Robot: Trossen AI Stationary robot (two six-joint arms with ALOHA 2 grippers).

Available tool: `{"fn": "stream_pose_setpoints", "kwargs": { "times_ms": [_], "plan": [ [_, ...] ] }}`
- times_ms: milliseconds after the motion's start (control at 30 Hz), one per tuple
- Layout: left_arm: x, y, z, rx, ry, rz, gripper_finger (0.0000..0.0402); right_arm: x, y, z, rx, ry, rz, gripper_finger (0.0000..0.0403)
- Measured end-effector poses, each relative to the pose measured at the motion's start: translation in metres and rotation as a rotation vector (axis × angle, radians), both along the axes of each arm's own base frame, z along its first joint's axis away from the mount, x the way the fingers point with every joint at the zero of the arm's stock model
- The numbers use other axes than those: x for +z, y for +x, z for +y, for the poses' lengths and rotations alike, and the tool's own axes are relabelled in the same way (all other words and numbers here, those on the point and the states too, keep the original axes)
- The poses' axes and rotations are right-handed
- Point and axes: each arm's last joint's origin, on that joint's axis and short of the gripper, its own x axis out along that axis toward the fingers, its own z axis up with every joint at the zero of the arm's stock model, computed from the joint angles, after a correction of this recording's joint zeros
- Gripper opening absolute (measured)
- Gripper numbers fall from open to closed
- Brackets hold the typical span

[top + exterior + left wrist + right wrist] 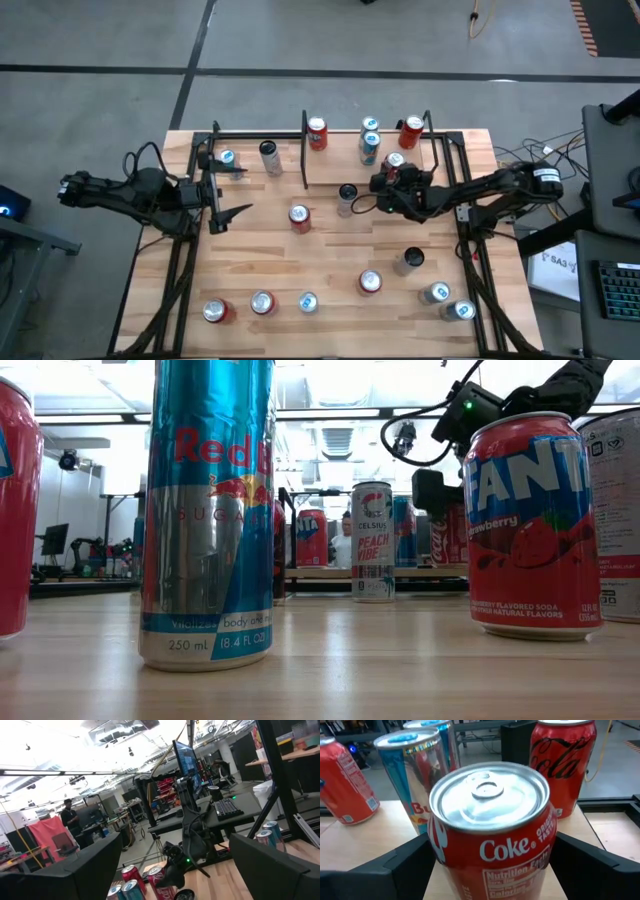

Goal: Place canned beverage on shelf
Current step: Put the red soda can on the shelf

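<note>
The shelf (340, 160), a light-wood board with black rails, stands at the table's far side. On it a red Coke can (490, 820) stands upright near the board's right front (394, 160). My right gripper (490, 865) is open and nearly level, one finger close on either side of that can; whether they touch it I cannot tell. Behind it on the shelf stand a Coca-Cola can (562, 760), two Red Bull cans (415, 775) and another red can (342, 780). My left gripper (225, 200) waits open, raised by the table's left edge, with nothing between its fingers (65, 880).
Loose cans stand over the tabletop: a white one with a black top (347, 192) and a red one (299, 215) in front of the shelf, two (269, 155) at the far left, several along the near edge (262, 302). A Red Bull (205, 510) and a Fanta (530, 520) stand nearest the low camera.
</note>
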Motion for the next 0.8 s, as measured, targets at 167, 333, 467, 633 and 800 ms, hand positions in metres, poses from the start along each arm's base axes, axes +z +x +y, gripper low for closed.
{"fn": "stream_pose_setpoints", "kwargs": {
  "times_ms": [167, 333, 467, 633, 800],
  "plan": [
    [0.000, 0.000, 0.000, 0.000, 0.001, 0.002, 0.0352, 0.011, -0.003, 0.000, 0.012, -0.010, -0.014, 0.0344],
    [0.000, 0.001, 0.000, 0.000, 0.001, 0.004, 0.0352, 0.024, -0.008, 0.001, 0.028, -0.026, -0.024, 0.0345],
    [0.000, 0.001, 0.000, 0.000, 0.001, 0.003, 0.0352, 0.039, -0.014, 0.001, 0.046, -0.040, -0.043, 0.0345],
    [-0.001, 0.002, 0.000, 0.000, 0.002, 0.010, 0.0352, 0.070, -0.020, 0.003, 0.143, -0.031, -0.093, 0.0345],
    [-0.004, 0.008, -0.002, 0.000, 0.007, 0.031, 0.0352, 0.099, -0.021, 0.009, 0.391, 0.041, -0.150, 0.0333]
  ]
}}
